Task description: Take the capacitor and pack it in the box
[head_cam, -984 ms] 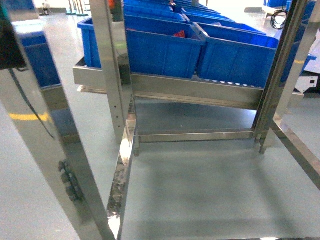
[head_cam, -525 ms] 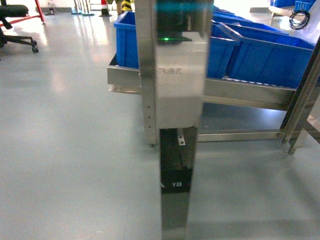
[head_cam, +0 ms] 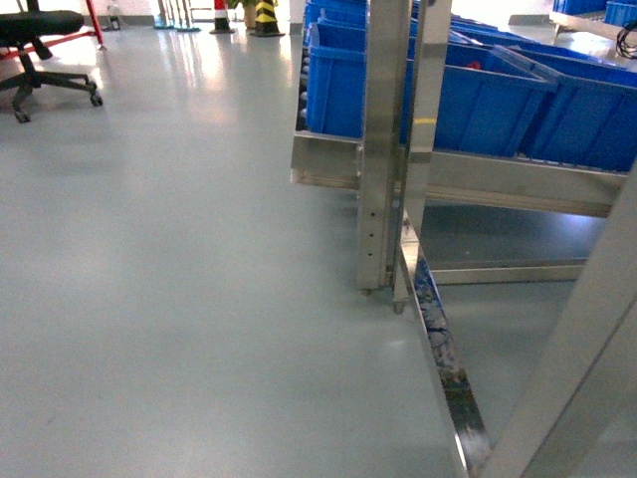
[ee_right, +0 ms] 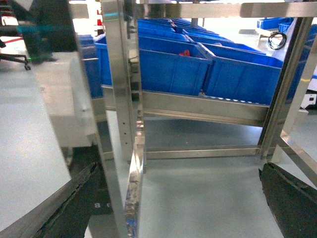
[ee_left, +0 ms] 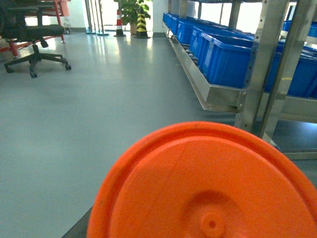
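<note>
Where the head camera looked down across the smooth grey-green floor, a brushed stainless-steel rack post stood upright with a row of small holes down its face, and a second, paler post stood just beside it. Behind them, big blue plastic bins, straight-walled and glossy, sat in a row on a shallow steel shelf tray. A reflective steel rail ran along the floor towards the camera. A black office chair on castors stood well apart at the far left, near a yellow-and-black striped bollard.

In the left wrist view a round, matt orange plastic disc with a raised rim and a small central nub filled the lower frame. The right wrist view showed dark blurred shapes at its lower corners against the steel frame. The left jaws were closed on the disc and the right jaws were open. The orange disc was the capacitor; the pink box appeared in no view.
</note>
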Tool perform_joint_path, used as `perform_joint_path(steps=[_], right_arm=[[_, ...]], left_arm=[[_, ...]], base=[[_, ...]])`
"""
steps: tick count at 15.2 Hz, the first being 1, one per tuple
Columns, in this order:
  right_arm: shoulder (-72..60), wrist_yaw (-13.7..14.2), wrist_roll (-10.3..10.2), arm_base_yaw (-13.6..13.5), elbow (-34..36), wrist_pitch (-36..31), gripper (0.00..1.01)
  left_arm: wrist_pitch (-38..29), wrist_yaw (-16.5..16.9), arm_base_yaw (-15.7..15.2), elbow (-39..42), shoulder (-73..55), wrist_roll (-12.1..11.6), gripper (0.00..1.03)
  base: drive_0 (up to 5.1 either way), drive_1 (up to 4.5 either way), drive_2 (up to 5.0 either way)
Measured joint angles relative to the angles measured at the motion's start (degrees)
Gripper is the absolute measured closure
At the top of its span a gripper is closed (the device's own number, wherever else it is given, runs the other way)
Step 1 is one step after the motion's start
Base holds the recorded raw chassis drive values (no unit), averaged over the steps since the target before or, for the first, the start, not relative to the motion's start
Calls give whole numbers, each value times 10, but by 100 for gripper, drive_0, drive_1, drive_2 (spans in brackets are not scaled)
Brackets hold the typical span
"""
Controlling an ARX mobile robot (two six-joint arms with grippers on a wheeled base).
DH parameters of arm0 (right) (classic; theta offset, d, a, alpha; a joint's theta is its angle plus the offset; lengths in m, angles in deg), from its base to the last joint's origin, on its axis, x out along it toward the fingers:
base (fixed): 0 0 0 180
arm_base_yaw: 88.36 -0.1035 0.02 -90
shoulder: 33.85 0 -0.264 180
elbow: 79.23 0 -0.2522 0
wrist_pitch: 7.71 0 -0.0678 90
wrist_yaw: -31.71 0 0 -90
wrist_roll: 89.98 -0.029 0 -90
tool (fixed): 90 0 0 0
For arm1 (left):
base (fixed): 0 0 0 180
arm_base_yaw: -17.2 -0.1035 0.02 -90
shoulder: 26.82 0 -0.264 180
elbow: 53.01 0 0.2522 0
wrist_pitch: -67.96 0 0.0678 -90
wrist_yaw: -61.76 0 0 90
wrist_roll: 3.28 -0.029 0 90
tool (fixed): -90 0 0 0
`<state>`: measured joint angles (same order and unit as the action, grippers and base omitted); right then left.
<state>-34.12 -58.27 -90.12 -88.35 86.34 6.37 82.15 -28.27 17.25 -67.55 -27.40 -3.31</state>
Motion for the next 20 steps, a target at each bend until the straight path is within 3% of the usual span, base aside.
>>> perform_joint_path(steps=[20], right_arm=[[0, 0, 0, 0, 0, -2, 3]], left_arm=[[-1, 0, 0, 0, 0, 0, 60]], base=[[-500, 246, 246]])
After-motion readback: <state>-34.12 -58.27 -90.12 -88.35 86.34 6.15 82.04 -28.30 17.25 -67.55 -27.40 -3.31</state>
